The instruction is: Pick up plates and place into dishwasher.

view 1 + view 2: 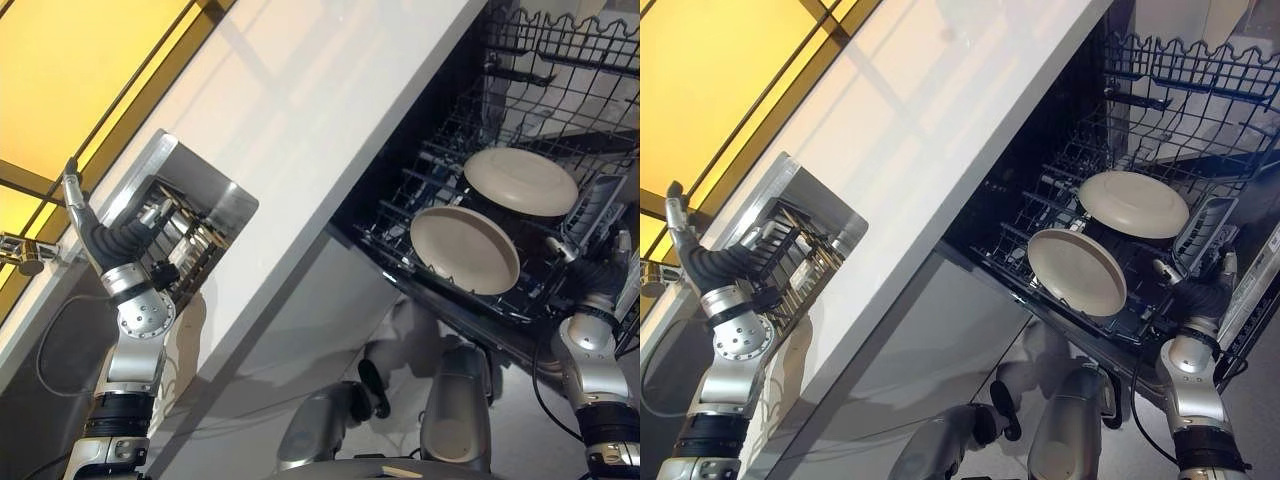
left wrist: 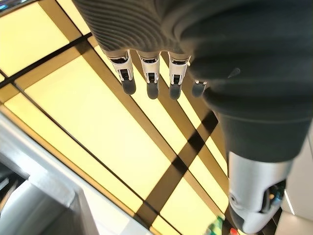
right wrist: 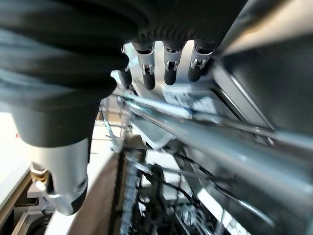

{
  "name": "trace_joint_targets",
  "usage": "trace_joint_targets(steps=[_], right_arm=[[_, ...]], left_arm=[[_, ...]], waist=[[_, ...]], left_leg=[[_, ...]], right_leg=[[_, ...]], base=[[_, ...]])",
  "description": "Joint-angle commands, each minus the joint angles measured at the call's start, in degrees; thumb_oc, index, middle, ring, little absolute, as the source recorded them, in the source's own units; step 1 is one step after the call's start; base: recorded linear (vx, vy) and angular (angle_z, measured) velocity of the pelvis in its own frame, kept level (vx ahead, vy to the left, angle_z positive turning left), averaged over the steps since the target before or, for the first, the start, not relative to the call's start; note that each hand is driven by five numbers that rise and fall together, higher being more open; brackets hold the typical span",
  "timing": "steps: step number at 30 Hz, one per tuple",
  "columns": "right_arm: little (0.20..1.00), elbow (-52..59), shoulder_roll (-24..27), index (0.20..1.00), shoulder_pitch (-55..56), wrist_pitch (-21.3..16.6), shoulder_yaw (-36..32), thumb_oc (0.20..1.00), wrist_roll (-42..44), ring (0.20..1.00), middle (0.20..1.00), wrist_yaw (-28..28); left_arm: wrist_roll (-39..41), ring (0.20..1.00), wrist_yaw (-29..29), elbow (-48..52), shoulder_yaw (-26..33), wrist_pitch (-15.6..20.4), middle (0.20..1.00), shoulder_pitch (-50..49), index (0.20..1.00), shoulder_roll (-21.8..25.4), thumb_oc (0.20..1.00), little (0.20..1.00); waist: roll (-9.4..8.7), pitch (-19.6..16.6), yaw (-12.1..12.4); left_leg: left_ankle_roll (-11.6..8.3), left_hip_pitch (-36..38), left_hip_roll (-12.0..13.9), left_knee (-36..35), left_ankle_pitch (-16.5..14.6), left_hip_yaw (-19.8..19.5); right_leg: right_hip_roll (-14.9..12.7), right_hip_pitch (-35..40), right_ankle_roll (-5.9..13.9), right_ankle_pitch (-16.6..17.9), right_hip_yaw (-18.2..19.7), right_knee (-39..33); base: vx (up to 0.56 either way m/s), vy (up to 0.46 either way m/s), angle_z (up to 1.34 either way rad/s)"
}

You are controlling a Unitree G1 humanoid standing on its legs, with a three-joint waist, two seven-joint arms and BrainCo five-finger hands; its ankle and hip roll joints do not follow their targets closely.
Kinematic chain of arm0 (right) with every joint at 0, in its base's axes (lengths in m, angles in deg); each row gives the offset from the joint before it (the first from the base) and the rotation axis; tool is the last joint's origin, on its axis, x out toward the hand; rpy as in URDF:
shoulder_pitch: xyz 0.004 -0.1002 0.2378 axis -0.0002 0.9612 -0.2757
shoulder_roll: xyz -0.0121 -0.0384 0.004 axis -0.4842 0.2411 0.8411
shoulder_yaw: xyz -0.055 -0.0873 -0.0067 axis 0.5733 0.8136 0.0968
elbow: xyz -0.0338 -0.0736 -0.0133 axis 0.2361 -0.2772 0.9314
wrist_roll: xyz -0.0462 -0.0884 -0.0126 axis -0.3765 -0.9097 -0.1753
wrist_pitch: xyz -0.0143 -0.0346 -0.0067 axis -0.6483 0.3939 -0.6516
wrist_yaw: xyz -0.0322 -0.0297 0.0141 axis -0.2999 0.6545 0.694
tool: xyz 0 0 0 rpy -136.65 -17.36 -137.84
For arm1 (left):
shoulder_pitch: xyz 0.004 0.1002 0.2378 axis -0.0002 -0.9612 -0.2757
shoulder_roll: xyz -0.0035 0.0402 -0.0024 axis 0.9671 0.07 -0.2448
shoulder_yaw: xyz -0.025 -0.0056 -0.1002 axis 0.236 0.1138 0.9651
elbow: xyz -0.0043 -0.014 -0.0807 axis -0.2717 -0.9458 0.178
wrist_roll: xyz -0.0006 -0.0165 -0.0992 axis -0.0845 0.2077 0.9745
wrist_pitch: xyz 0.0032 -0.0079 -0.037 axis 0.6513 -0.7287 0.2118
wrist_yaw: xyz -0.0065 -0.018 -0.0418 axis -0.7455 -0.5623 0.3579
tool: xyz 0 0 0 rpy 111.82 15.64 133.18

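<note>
Plates sit in the dishwasher rack; left hand and right hand both relaxed, empty.

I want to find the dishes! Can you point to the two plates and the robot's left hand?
Nearer plate (image 1: 465,249), left eye view, middle of its face.
Farther plate (image 1: 521,181), left eye view, middle of its face.
Left hand (image 2: 149,73), left wrist view, on a finger.

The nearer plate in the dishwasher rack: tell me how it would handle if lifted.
The nearer plate looks rigid, so it should keep its shape. Its smooth, glossy face may be slippery. It leans on the rack wires, so a nudge could probably slide or tip it.
</note>
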Motion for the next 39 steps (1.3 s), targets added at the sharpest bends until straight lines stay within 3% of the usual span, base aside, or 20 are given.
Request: trace_joint_targets(steps=[1,7,20,31,34,39], right_arm=[[1.000,-0.64,0.26,1.000,-3.15,-4.88,1.22,1.000,4.20,1.000,1.000,-3.40],[1.000,-2.48,-2.02,1.000,-4.85,-6.55,4.77,1.000,6.98,1.000,1.000,-6.66],[1.000,-0.44,-5.31,1.000,-6.65,-6.52,9.42,1.000,8.99,1.000,1.000,-8.75],[1.000,5.57,-7.40,1.000,-9.23,-1.57,17.06,1.000,4.29,1.000,1.000,-9.21],[1.000,6.06,-7.94,1.000,-11.63,-1.58,18.35,1.000,3.18,1.000,1.000,-8.80],[1.000,4.64,-8.81,1.000,-19.09,2.01,20.03,1.000,-0.37,1.000,1.000,-7.22]], left_arm=[[1.31,1.000,-2.28,0.58,0.39,0.19,1.000,1.31,1.000,2.30,1.000,1.000],[1.55,1.000,-2.61,0.77,-1.94,-0.16,1.000,2.56,1.000,2.23,1.000,1.000],[2.16,1.000,-3.64,0.28,-3.80,1.00,1.000,2.37,1.000,1.60,1.000,1.000],[2.64,1.000,-4.44,1.80,-6.68,0.89,1.000,0.66,1.000,-0.24,1.000,1.000],[2.85,1.000,-4.19,2.21,-7.28,1.05,1.000,0.45,1.000,-0.20,1.000,1.000],[3.58,1.000,-3.06,2.72,-7.53,1.46,1.000,-0.09,1.000,-0.02,1.000,1.000]], waist=[[-0.40,-0.62,-0.73],[-0.90,0.80,-0.86],[0.30,2.01,-1.30],[1.35,1.82,0.48],[1.51,1.68,1.64],[2.15,1.22,4.32]], left_leg=[[1.07,-6.70,1.48,2.67,1.91,-4.09],[1.45,-11.24,1.07,10.08,-1.29,-3.60],[1.32,-15.16,-0.06,19.29,-5.49,-2.69],[1.14,-12.98,-1.80,16.10,-4.13,-3.07],[1.26,-12.93,-2.57,15.55,-4.00,-3.39],[1.22,-13.35,-4.09,15.99,-4.59,-3.77]], right_leg=[[-1.09,-0.46,-4.46,-4.27,-0.64,7.71],[-1.29,-4.37,-5.16,-6.83,0.82,13.44],[-2.30,-7.63,-5.89,-9.78,2.72,20.45],[-3.48,-5.50,-5.83,-9.96,2.06,19.69],[-3.69,-5.28,-5.84,-9.83,1.42,19.31],[-4.57,-4.79,-6.07,-9.38,0.15,19.06]], base=[[0.00,0.000,0.00],[0.01,0.004,0.01],[0.04,0.044,0.01],[0.12,0.111,0.05],[0.04,0.056,0.06],[0.03,0.046,0.10]])
